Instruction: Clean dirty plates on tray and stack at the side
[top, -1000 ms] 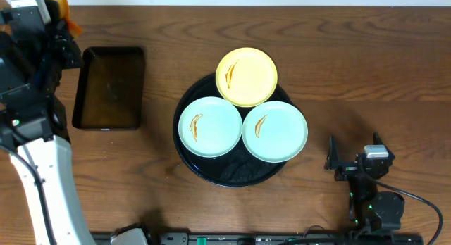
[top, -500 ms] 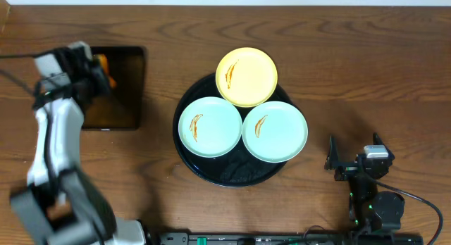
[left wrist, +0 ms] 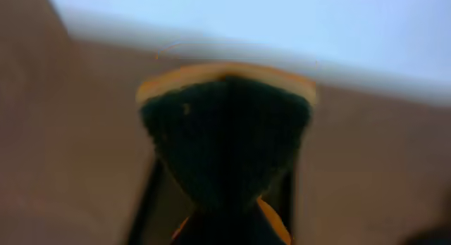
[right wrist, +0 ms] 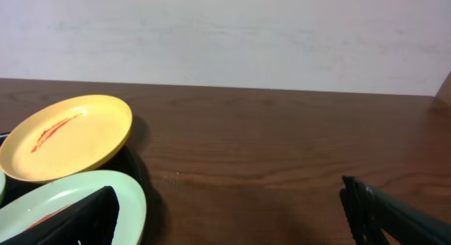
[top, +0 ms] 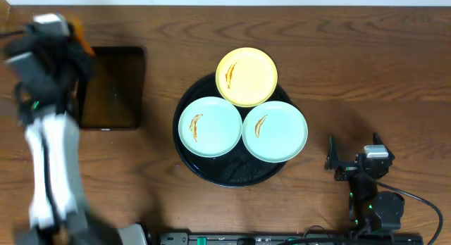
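- The left claw [top: 70, 39] is clamped on a sponge [left wrist: 225, 129]. In the left wrist view the sponge is squeezed to a narrow waist at the grip and fans out above it.
- The sponge has a coarse, dark green scouring face and an orange-yellow foam backing, and looks soft and springy. That view is blurred, so finer texture cannot be made out.
- This claw is over the table's 10 o'clock corner, at the far left rim of the rectangular tray [top: 113, 86]. That tray is black, has rounded corners and looks brownish inside.
- The right claw [right wrist: 236, 227] gapes wide and holds nothing. It sits at about 4 o'clock from the round tray [top: 232, 176], well apart from it.
- The round tray is glossy black with a raised rim and has a wet sheen.
- The yellow plate [top: 246, 76] sits at the tray's 12 o'clock and overhangs the rim. One mint plate [top: 210, 127] is at 9 o'clock and the other mint plate [top: 275, 131] at 3 o'clock. Their edges meet, but I cannot tell whether they overlap.
- All three plates are smooth, shallow discs with low upturned lips, probably plastic.
- Each plate shows an orange-brown smear, so none is clean and none is stacked at the side. I judge that only the sponge pickup is done, and all the wiping and stacking remain.
- The table [top: 366, 69] is dark, grained wood.
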